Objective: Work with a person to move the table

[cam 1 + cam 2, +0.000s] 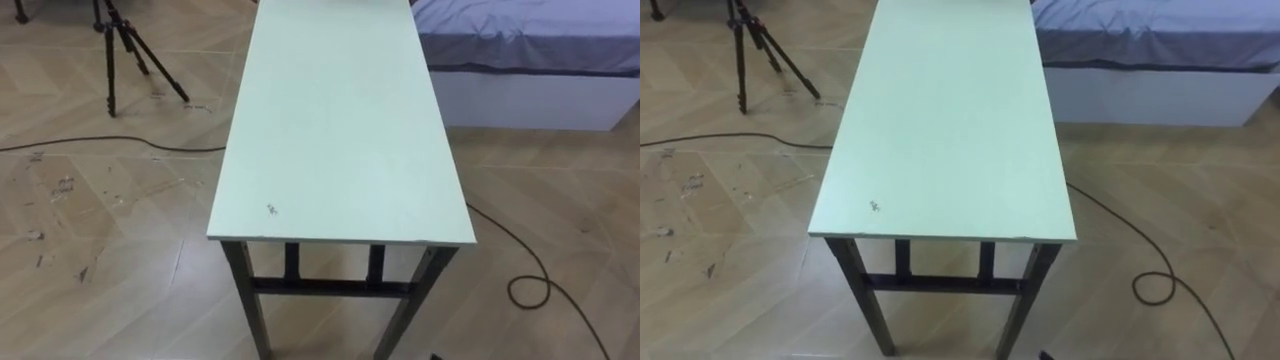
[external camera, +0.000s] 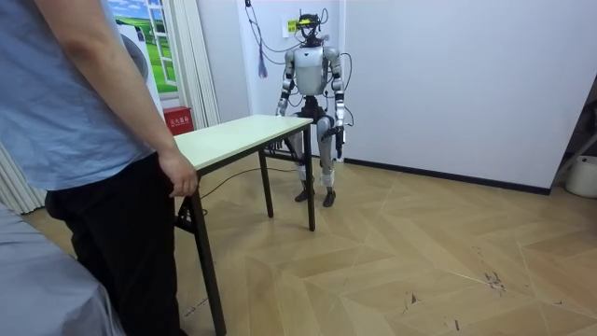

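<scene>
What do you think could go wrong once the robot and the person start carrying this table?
The cable looping on the floor right of the table could snag a table leg or a foot. The bed stands close by its far right side and the tripod to its left, so a sideways swing may strike either.

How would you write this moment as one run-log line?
robot: standing at table far end, left hand hanging | person's hand: on near end | table: on floor

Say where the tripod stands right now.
The tripod stands on the floor at the left eye view's upper left, left of the table, across it from the bed.
</scene>
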Available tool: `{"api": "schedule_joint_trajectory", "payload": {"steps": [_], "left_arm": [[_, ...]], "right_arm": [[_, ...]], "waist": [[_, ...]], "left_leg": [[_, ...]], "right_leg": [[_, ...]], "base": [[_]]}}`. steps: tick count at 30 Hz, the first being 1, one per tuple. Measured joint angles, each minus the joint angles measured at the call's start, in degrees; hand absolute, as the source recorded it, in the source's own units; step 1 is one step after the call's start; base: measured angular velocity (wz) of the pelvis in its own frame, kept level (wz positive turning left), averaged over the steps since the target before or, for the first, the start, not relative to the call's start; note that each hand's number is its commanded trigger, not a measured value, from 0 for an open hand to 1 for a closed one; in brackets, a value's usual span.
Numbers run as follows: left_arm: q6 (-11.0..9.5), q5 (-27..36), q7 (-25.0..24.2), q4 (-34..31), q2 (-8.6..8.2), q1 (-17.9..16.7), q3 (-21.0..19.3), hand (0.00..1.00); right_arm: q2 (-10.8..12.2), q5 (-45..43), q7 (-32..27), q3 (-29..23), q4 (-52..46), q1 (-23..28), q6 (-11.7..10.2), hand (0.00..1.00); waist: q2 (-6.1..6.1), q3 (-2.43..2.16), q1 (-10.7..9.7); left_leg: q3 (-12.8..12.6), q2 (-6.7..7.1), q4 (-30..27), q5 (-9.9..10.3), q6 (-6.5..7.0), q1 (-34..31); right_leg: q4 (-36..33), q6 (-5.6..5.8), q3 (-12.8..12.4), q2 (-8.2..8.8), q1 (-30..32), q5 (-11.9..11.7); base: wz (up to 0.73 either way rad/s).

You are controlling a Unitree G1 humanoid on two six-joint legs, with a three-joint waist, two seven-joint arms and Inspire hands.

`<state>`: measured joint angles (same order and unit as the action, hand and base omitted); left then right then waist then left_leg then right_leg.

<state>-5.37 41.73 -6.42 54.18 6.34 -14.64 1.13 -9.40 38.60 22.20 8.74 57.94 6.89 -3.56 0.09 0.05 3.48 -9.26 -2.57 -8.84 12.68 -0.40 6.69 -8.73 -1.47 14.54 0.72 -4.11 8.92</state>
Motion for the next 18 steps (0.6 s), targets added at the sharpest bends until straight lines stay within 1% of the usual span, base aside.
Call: {"api": "schedule_joint_trajectory", "payload": {"steps": [1, 2, 3, 5, 6, 7, 9, 10, 11, 12, 13, 15, 16, 18], "left_arm": [[0.10, 1.74, -1.09, -1.14, 0.00, -0.33, 0.89, 0.00], [0.51, 3.16, -1.75, -2.92, -0.02, -0.62, 1.67, 0.00], [0.75, 4.05, -2.07, -3.91, -0.02, -1.05, 2.16, 0.00], [2.14, 8.08, -3.73, -7.85, 0.05, -2.48, 4.02, 0.00], [2.59, 9.70, -4.02, -9.00, 0.12, -2.86, 4.58, 0.00], [3.07, 12.90, -4.63, -11.21, 0.24, -3.60, 5.87, 0.00], [3.64, 17.78, -5.76, -13.70, 0.72, -4.20, 6.89, 0.00], [3.84, 21.45, -6.37, -15.62, 1.35, -4.49, 8.06, 0.00], [4.06, 24.21, -6.98, -17.30, 1.47, -4.67, 8.37, 0.00], [4.10, 25.31, -7.06, -18.18, 1.47, -4.74, 8.55, 0.00], [4.16, 27.59, -7.11, -20.27, 1.57, -4.93, 9.40, 0.00], [4.59, 29.17, -7.60, -23.35, 1.80, -4.93, 10.71, 0.00], [4.66, 30.38, -8.05, -25.03, 1.88, -4.86, 11.92, 0.00], [4.85, 30.82, -8.39, -26.89, 1.88, -4.68, 13.70, 0.00]], "right_arm": [[0.18, 0.71, 0.67, 0.09, -1.59, 0.55, 0.24, 0.00], [0.28, 2.03, 1.05, 0.13, -4.25, 1.54, 1.11, 0.00], [0.30, 2.47, 1.39, 0.17, -5.49, 2.02, 1.43, 0.00], [0.28, 6.84, 2.67, 0.20, -10.76, 4.45, 2.95, 0.00], [0.26, 8.22, 2.70, 0.20, -12.37, 5.14, 3.41, 0.00], [0.24, 10.92, 3.01, 0.29, -15.12, 6.29, 3.86, 0.00], [0.27, 14.60, 3.09, 0.66, -18.07, 7.35, 4.47, 0.00], [0.25, 16.86, 3.28, 0.96, -19.94, 8.05, 4.82, 0.00], [0.24, 18.61, 3.68, 1.36, -21.67, 8.45, 4.97, 0.00], [0.30, 19.04, 3.90, 1.50, -22.49, 8.51, 5.03, 0.00], [0.32, 20.14, 4.45, 2.14, -23.90, 8.45, 5.05, 0.00], [0.34, 22.06, 5.24, 3.69, -25.40, 8.34, 5.29, 0.00], [0.52, 23.29, 5.80, 4.37, -26.07, 8.32, 5.76, 0.00], [0.51, 24.94, 6.21, 5.51, -26.87, 8.33, 6.12, 0.00]], "waist": [[0.02, 0.00, 0.02], [0.00, 0.01, 0.01], [-0.04, 0.03, -0.02], [0.00, 0.08, -0.05], [-0.02, 0.19, -0.06], [-0.01, 0.34, -0.09], [0.26, 0.51, -0.24], [0.28, 0.52, -0.43], [0.33, 0.55, -0.51], [0.42, 0.61, -0.64], [0.53, 0.70, -1.38], [0.52, 0.68, -1.80], [0.48, 0.65, -1.93], [0.37, 0.61, -2.06]], "left_leg": [[0.00, -0.01, 0.00, 0.00, 0.00, 0.02], [-0.04, -0.01, -0.01, 0.00, 0.00, 0.06], [-0.11, -0.01, -0.01, 0.00, 0.00, 0.04], [-0.35, 0.00, -0.06, 0.00, 0.00, -0.03], [-0.46, 0.01, -0.08, 0.00, 0.00, -0.05], [-0.83, 0.01, -0.13, 0.00, 0.00, -0.06], [-1.11, 0.00, -0.30, 0.00, 0.00, -0.03], [-1.12, 0.00, -0.34, 0.00, 0.00, -0.11], [-1.18, 0.00, -0.37, 0.00, 0.00, -0.20], [-1.19, 0.00, -0.38, 0.00, 0.00, -0.25], [-1.18, 0.02, -0.40, 0.00, 0.00, -0.35], [-1.20, 0.03, -0.46, 0.00, 0.00, -0.32], [-1.33, 0.03, -0.46, 0.00, 0.00, -0.22], [-1.51, 0.04, -0.45, 0.00, 0.00, -0.14]], "right_leg": [[-0.01, 0.01, 0.02, -0.01, -0.03, 0.00], [-0.01, 0.01, -0.01, -0.01, -0.04, 0.01], [0.01, 0.01, -0.01, -0.01, -0.03, 0.01], [0.03, 0.03, -0.02, 0.04, -0.01, 0.02], [0.02, 0.03, -0.08, 0.06, 0.01, 0.02], [0.02, 0.03, -0.18, 0.10, 0.02, 0.02], [-0.06, 0.04, -0.43, 0.12, 0.02, 0.02], [-0.21, 0.06, -0.37, 0.16, 0.09, 0.03], [-0.33, 0.09, -0.39, 0.18, 0.23, 0.06], [-0.33, 0.09, -0.40, 0.19, 0.29, 0.06], [-0.32, 0.11, -0.32, 0.22, 0.35, 0.07], [-0.40, 0.17, -0.43, 0.22, 0.36, 0.17], [-0.36, 0.18, -0.44, 0.22, 0.27, 0.18], [-0.35, 0.18, -0.62, 0.22, 0.29, 0.17]], "base": [[0.00], [0.00], [0.00], [0.00], [0.00], [-0.07], [-0.05], [0.00], [0.00], [0.00], [0.04], [0.02], [-0.04], [-0.07]]}}
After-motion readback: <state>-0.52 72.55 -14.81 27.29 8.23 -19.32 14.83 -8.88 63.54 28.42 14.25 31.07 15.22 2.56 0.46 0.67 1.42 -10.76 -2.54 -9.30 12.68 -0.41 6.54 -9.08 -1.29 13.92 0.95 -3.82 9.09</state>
